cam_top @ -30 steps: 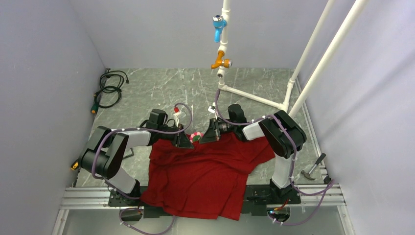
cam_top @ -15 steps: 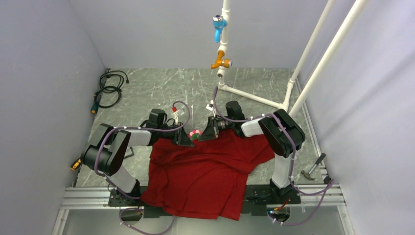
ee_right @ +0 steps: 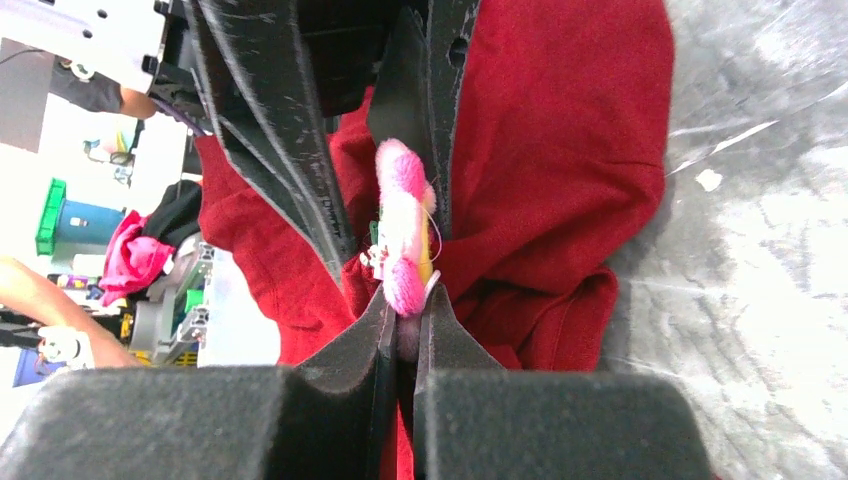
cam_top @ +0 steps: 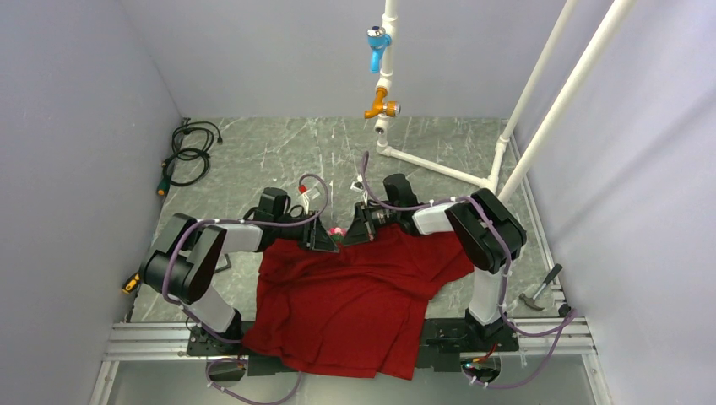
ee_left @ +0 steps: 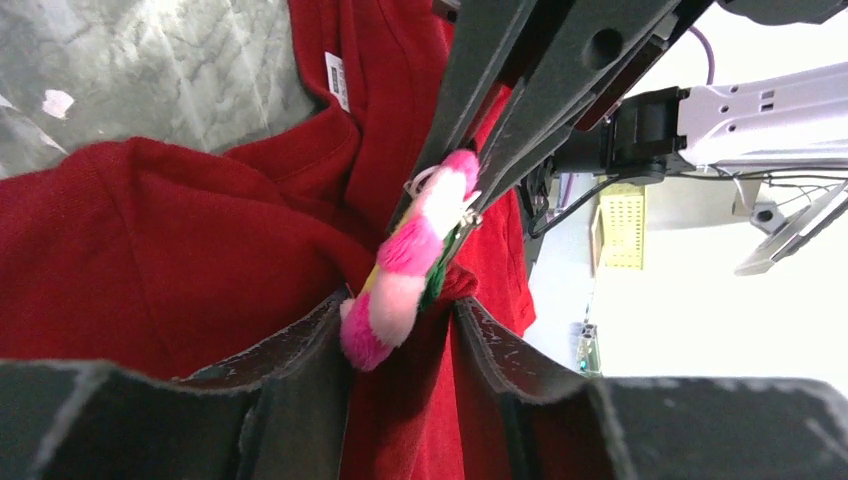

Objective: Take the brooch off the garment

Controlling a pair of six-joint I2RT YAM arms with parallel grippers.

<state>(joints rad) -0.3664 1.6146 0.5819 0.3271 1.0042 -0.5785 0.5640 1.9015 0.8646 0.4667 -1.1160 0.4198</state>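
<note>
The red T-shirt garment lies spread at the near edge of the table, its collar end lifted between the two grippers. A fuzzy pink and white brooch sits at that raised fold. In the right wrist view my right gripper is shut on the lower end of the brooch. The left wrist view shows my left gripper opening around a bunched fold of the garment just under the brooch. The white collar label shows behind. The two grippers face each other, fingertips nearly touching.
A white pipe frame with a blue valve and an orange valve stands behind. A coiled black cable lies at the far left. A hammer lies at the right edge, an orange-handled tool at the left.
The right wrist has shifted slightly back and left, carrying the brooch farther from the near edge. Less of the brooch shows between the grippers. The left gripper has hardly moved.
</note>
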